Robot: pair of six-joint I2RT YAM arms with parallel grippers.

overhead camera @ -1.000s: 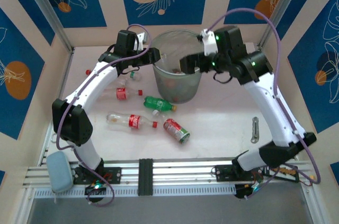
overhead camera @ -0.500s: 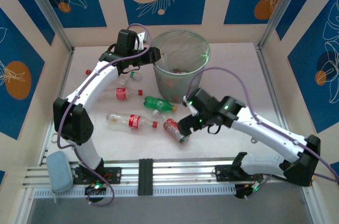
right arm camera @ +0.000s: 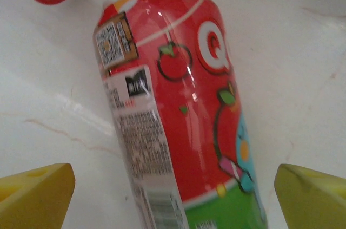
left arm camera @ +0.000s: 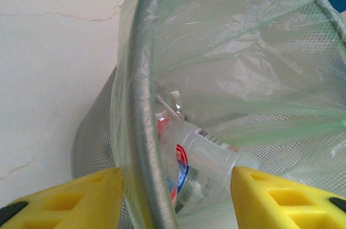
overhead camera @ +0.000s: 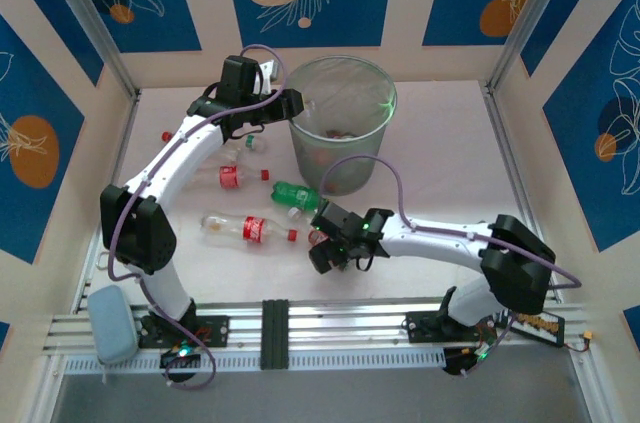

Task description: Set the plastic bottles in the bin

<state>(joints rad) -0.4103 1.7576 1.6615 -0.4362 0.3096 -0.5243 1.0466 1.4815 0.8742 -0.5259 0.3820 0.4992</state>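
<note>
— How far along is the job?

— Under halfway, I'd judge. Nearest the arms, the right gripper (overhead camera: 325,248) hangs low over a clear plastic bottle with a red apple-print label and white cap (right arm camera: 178,104), which lies on the white worktop (overhead camera: 430,193). Its yellow fingers (right arm camera: 35,188) stand wide apart on either side of the bottle, gripping nothing.

— What else is lying out?

— Just to the left is a clear bottle with a red band and red cap (overhead camera: 250,228). Beyond it is a green bottle (overhead camera: 300,195), then another red-banded bottle (overhead camera: 232,176), a smaller clear bottle (overhead camera: 250,143) beside the bin, and a red-capped one behind the left arm. That makes six left to bin, by my count.

— And the bin itself?

— The round grey-green mesh bin with a clear liner (overhead camera: 312,155) stands at the far middle. Inside it lies at least one clear bottle with a red-and-blue label (left arm camera: 211,156). There may be more beneath it, but I can't tell. The left gripper (left arm camera: 178,196) sits at the rim with its fingers parted astride it, holding nothing.
</note>
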